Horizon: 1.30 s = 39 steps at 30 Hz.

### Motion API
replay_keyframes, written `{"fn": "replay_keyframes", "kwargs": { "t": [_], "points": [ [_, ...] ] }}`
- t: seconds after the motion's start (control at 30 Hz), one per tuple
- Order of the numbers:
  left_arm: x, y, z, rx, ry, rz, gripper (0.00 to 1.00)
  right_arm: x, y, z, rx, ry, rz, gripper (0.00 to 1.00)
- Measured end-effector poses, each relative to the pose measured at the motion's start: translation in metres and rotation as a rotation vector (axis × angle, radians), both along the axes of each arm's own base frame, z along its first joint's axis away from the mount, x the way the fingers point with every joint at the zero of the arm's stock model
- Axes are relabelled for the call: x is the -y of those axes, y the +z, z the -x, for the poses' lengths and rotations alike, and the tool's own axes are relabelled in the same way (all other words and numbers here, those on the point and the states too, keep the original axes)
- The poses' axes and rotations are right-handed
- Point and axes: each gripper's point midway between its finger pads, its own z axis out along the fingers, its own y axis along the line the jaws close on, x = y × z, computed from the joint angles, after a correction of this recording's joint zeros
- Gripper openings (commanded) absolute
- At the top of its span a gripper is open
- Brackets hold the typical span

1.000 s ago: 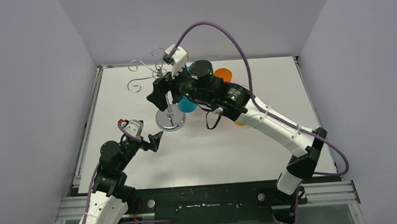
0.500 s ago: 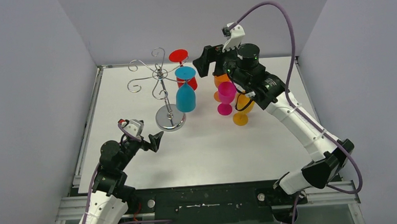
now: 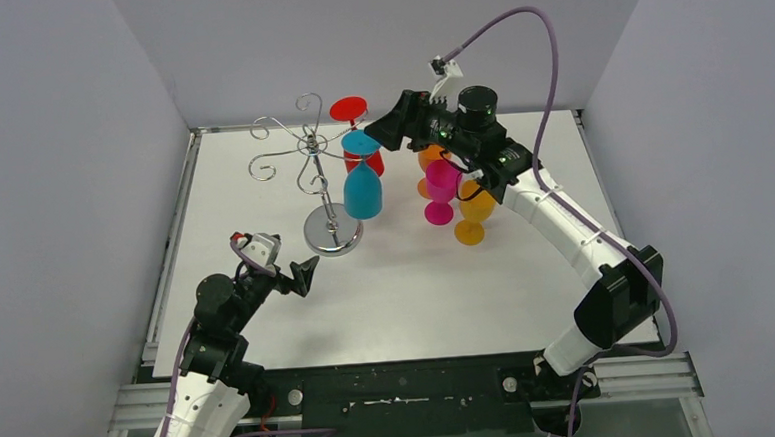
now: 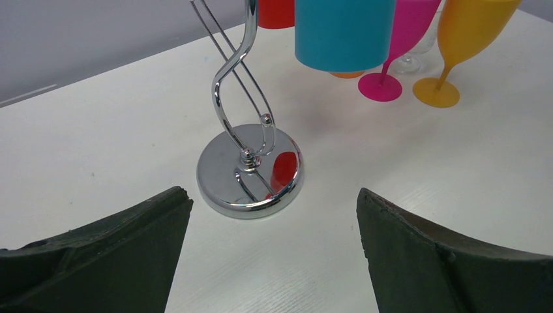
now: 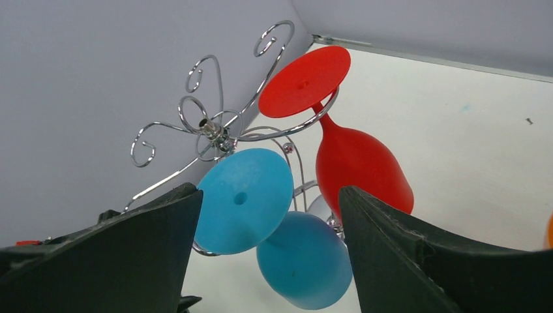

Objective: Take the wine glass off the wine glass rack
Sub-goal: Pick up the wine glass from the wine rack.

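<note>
Wine glasses hang upside down on the rack (image 3: 332,231), which stands on the counter (image 3: 269,325) a little left of its middle. A blue glass (image 3: 362,192) is on the right arm and a red glass (image 3: 349,109) is behind it, toward the far edge. The right end effector (image 5: 267,195) is high beside the blue foot, with its jaws spread on each side of the disc. I cannot tell whether they touch it. I think the step is to catch this blue glass. To do it well, the jaws should close on the stem just under the foot. Then they should draw the glass outward along the wire, level, without knocking the red glass or tipping the rack. The left end effector (image 3: 302,274) hovers low toward the near left corner, spread and empty.
</note>
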Motion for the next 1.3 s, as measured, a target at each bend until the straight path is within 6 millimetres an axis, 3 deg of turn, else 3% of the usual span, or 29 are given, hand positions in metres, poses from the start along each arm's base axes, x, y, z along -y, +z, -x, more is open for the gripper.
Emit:
{"fn": "replay_keyframes", "kwargs": {
  "t": [0.13, 0.33, 0.43, 0.6, 0.83, 1.03, 1.3],
  "points": [
    [0.0, 0.0, 0.0, 0.001, 0.0, 0.0, 0.97, -0.003, 0.002, -0.005, -0.021, 0.031, -0.066, 0.68],
    [0.0, 0.0, 0.0, 0.003, 0.0, -0.004, 0.97, -0.01, -0.014, -0.009, -0.093, 0.067, -0.097, 0.62],
    [0.0, 0.0, 0.0, 0.004, 0.0, -0.006, 0.97, -0.014, -0.017, -0.007, -0.118, 0.088, -0.107, 0.54],
    [0.0, 0.0, 0.0, 0.005, 0.0, -0.008, 0.97, -0.019, -0.016, -0.001, -0.142, 0.131, -0.13, 0.29],
    [0.0, 0.0, 0.0, 0.007, -0.001, -0.014, 0.97, -0.021, -0.011, 0.003, -0.148, 0.155, -0.155, 0.11],
    [0.0, -0.001, -0.001, 0.006, -0.002, -0.016, 0.97, -0.023, -0.001, 0.003, -0.145, 0.161, -0.189, 0.01],
    [0.0, -0.001, -0.001, 0.003, -0.003, -0.017, 0.97, -0.025, 0.009, 0.005, -0.169, 0.169, -0.246, 0.0]
  ]
}}
